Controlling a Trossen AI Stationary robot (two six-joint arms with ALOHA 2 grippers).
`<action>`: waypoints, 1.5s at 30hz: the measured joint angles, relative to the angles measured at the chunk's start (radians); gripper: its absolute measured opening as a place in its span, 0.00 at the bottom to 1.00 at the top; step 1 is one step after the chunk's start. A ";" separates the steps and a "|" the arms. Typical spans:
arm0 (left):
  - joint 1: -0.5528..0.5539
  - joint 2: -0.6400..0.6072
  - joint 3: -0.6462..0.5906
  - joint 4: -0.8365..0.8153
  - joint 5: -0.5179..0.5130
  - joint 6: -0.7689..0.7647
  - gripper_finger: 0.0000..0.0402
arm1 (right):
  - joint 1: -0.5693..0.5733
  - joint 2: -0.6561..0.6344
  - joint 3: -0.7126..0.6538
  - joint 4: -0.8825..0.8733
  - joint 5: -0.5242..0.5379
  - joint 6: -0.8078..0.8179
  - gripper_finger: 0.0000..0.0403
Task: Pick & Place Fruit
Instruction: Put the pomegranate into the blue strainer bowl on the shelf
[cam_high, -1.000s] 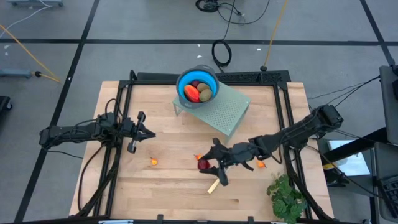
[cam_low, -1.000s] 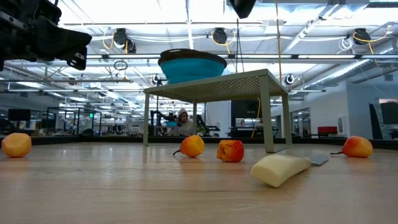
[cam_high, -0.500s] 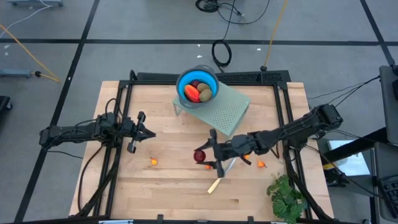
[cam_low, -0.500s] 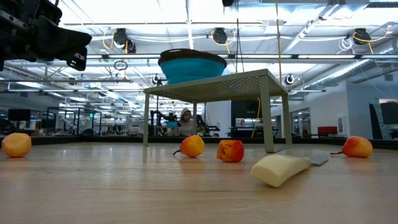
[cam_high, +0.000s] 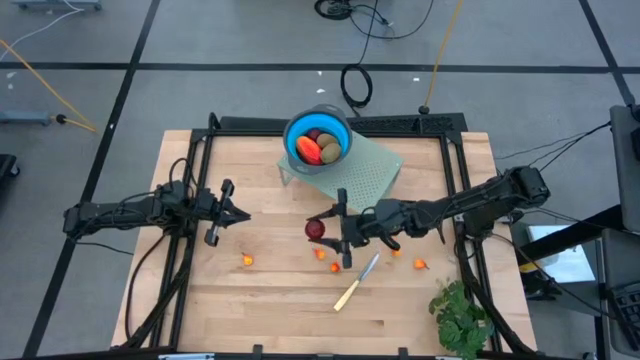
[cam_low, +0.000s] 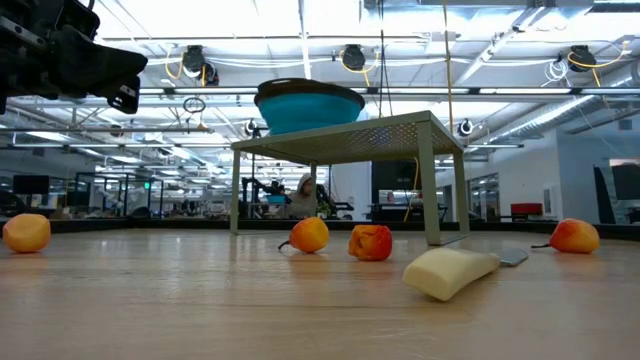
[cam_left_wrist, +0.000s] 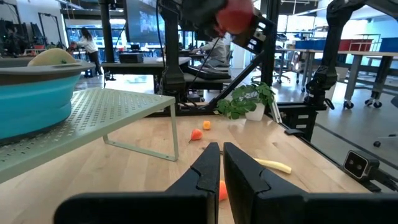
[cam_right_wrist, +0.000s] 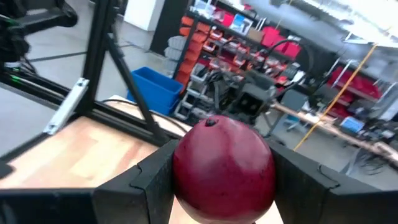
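Your right gripper (cam_high: 328, 230), clamped on the dark red ball (cam_high: 316, 229), has risen from lower centre toward the blue bowl (cam_high: 318, 137). Drop comes next. Your left gripper (cam_high: 243, 215) waits pressed together at frame left.

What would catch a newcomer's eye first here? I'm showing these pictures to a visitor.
The right end effector holds a dark red ball in the air near the table's middle. Behind it, a blue bowl with fruit sits on a pale green rack. A knife and small orange pieces lie on the wood.
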 joint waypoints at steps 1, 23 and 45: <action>0.000 0.000 0.000 0.000 0.000 0.000 0.06 | -0.008 0.000 0.000 0.007 0.000 -0.010 0.52; 0.000 0.000 0.000 0.000 0.000 0.000 0.06 | -0.207 -0.019 0.018 0.002 0.008 0.214 0.52; 0.000 0.000 0.000 0.001 -0.002 0.030 0.06 | -0.407 -0.071 0.202 -0.413 0.001 0.319 0.52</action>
